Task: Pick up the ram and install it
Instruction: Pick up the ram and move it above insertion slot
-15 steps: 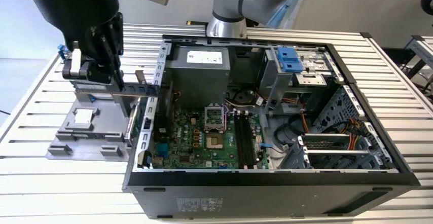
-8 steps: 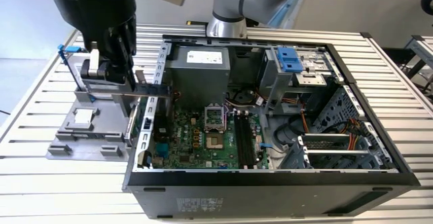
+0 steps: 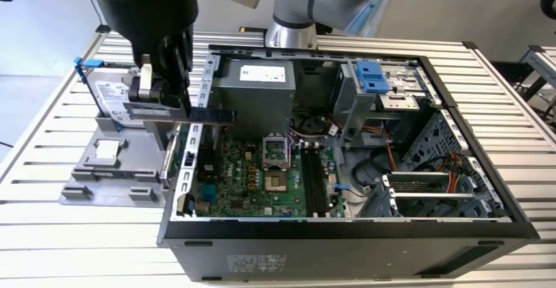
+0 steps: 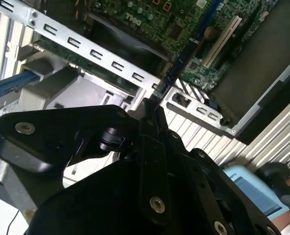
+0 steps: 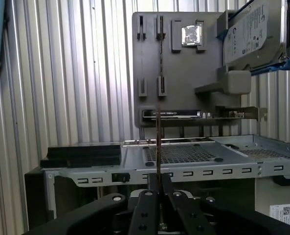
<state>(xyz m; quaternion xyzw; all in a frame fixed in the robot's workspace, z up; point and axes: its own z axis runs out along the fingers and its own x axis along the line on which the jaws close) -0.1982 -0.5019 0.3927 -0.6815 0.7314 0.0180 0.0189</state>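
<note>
My gripper [image 3: 168,103] is shut on the ram [image 3: 213,114], a thin bluish-grey stick held level in the air. It hangs over the case wall on the exterior view's left, between the grey holder [image 3: 109,171] and the motherboard [image 3: 252,184]. The motherboard's long black slots [image 3: 313,182] lie further to the exterior view's right, apart from the ram. In the second wrist view the ram [image 4: 184,56] runs edge-on out of the gripper [image 4: 152,110] over the green board. In the first wrist view the gripper [image 5: 158,188] pinches the ram [image 5: 158,142] edge-on.
The open computer case [image 3: 347,232] lies on a slatted metal table [image 3: 512,105]. The grey holder carries a silver hard drive in a blue bracket [image 3: 109,99] and a small square chip [image 3: 107,150]. A power supply [image 3: 256,89] and a drive cage [image 3: 382,83] stand at the case's far side.
</note>
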